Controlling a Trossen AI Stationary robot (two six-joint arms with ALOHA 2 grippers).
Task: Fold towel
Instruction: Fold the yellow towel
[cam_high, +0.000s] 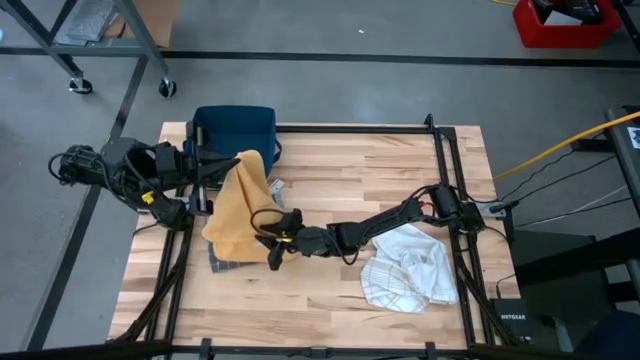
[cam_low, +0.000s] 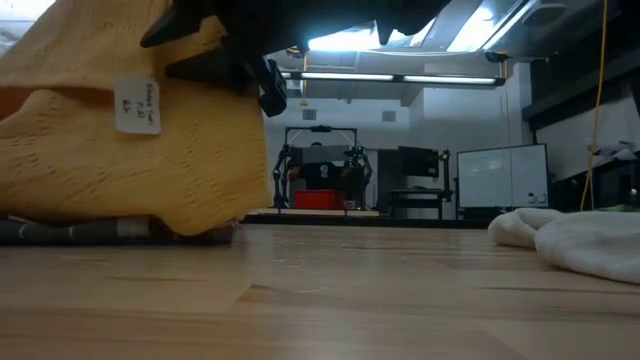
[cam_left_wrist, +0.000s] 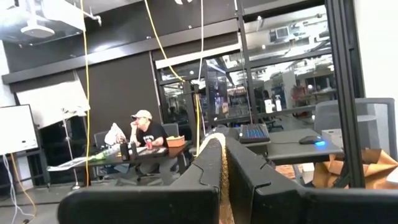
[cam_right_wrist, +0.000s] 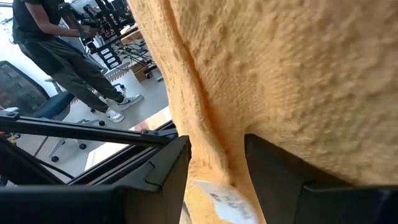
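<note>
A yellow towel (cam_high: 238, 205) is held aloft over the left half of the wooden table (cam_high: 340, 290), hanging from the left gripper above a dark folded cloth (cam_high: 222, 262) lying at the table's near-left. The left gripper (cam_high: 207, 172), beside the blue bin (cam_high: 234, 132) at the table's back-left corner, is pressed together on the towel's upper edge, a strip of yellow fabric being seen squeezed between its fingers (cam_left_wrist: 205, 171) in the left wrist view. The right gripper (cam_high: 270, 238), reached across from the right side, is open around the towel's lower right edge, with fabric and a white label (cam_right_wrist: 217, 198) lying between its parted fingers (cam_right_wrist: 168, 165). A crumpled white towel (cam_high: 408, 268) is left untouched near the table's right side. The step in hand is judged to be the spreading or first folding of the yellow towel, and the task appears to be at an early stage, since the cloth hangs bunched rather than flat. To do it well, once the right gripper has closed, the two held points would best be drawn apart until the edge between them is taut, then lowered together so the hanging part is laid down smoothly rather than dragged. Both pinches should be kept firm until the cloth is resting on the table; a slipped corner or a snag on the cloth underneath is the risk to be watched.
</note>
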